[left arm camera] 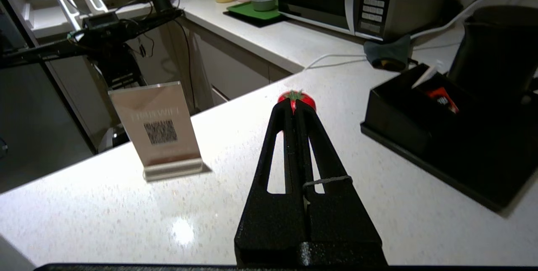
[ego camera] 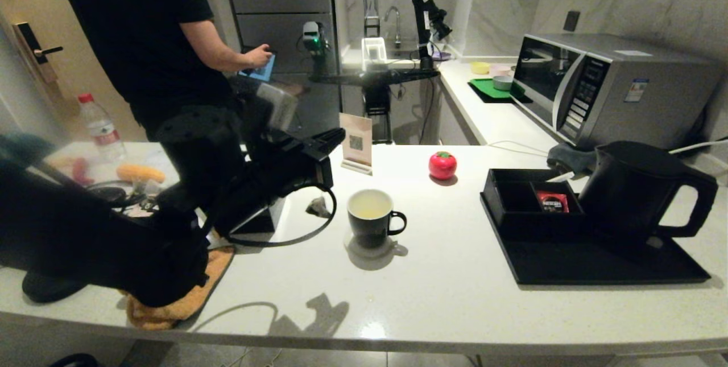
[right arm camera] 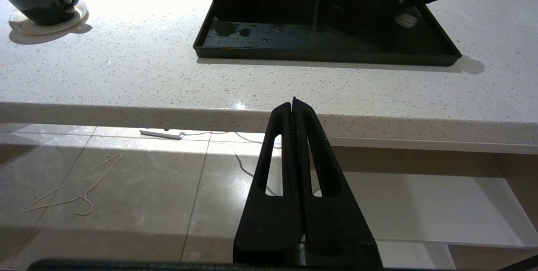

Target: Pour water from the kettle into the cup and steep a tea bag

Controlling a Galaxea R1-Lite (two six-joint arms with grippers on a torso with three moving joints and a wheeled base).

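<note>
left gripper (left arm camera: pixel 295 105) fully closed above the counter (ego camera: pixel 455 276); we see a thin string across one finger. tea bag (ego camera: pixel 318 206) hangs below it, left of the cup (ego camera: pixel 372 219) holding pale water (ego camera: pixel 369 205). kettle (ego camera: pixel 642 190) on tray (ego camera: pixel 597 267). right gripper (right arm camera: pixel 293 105) closed, empty, below counter edge.

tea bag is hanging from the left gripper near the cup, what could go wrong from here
1. The tea bag dangles below the left gripper, held only by its thin string pinched between the shut fingers; a swing or slip could drop it on the counter beside the cup.
2. The cup already holds water; a bump from the low arm could spill it.
3. The right gripper sits shut below the counter edge, too far to help.
</note>
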